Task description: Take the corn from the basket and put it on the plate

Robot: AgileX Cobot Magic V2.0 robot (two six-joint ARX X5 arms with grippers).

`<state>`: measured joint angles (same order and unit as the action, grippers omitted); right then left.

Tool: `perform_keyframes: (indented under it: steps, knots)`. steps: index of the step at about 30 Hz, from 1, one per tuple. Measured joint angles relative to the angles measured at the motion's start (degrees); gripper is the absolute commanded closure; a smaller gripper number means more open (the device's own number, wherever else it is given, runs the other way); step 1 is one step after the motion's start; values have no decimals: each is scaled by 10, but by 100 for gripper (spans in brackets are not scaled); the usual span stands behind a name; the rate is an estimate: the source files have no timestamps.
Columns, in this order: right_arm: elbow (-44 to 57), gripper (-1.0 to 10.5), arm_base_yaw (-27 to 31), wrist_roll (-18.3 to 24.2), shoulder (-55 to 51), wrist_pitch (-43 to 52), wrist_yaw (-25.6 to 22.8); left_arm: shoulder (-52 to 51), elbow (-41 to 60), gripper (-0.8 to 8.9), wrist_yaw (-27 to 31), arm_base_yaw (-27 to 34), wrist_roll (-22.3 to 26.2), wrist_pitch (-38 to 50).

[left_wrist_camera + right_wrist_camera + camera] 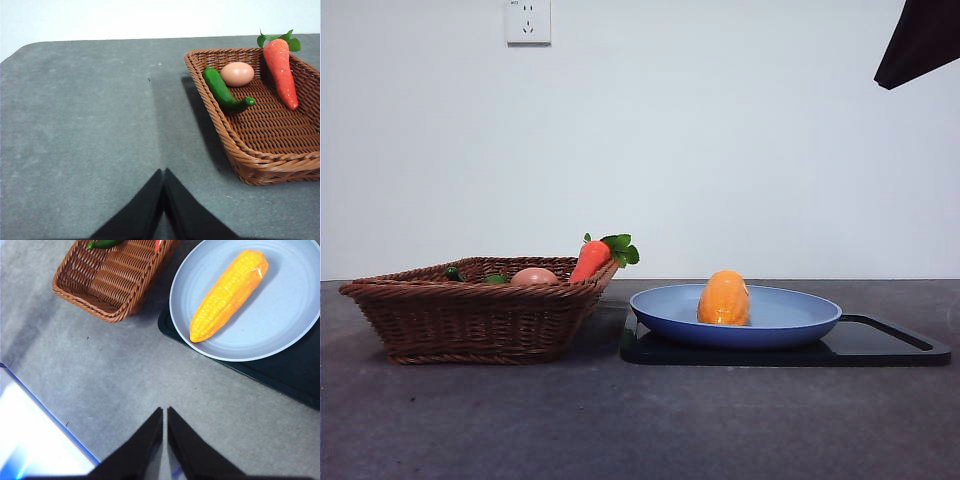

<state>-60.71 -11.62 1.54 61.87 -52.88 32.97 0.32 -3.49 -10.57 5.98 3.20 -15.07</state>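
Your corn (724, 298) already lies inside the plate (790, 325), right of centre in the front view, so the step in hand is most likely just the retreat: hold both arms high and clear, and do not dip back toward the plate, since a nudge could roll the cob toward the rim. The right gripper (165, 412) hangs above bare table at the bottom of its own view, jaws pressed together and holding nothing, with the corn well apart from it at the upper right. The left gripper (163, 175) is likewise clenched on nothing, low in its frame, with the basket (260, 165) off at the right. The dark tip in the front view's upper right corner is the right gripper. The corn is orange-yellow with rows of kernels, tapering to a rounded end, resting flat and diagonal across the pale blue plate, which sits on a black tray (880, 345).
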Motion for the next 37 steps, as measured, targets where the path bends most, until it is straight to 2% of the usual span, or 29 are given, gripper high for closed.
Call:
perform_keyframes:
  steps: [11,17,23,31,34,37]
  knots:
    - [0,944,-9,2,-9,1,0,0,0,810,0,0,0,0]
    - [0,944,13,48,-29,53,-5,0,0,810,0,0,0,0]
    - [39,944,41,68,-71,207,-17,0,0,810,0,0,0,0]
    - [205,945,104,54,-214,429,-18,0,0,810,0,0,0,0]
    - [278,944,129,42,-278,483,-46,0,0,810,0,0,0,0]
    - [342,944,139,40,-346,515,-97,0,0,810,0,0,0,0]
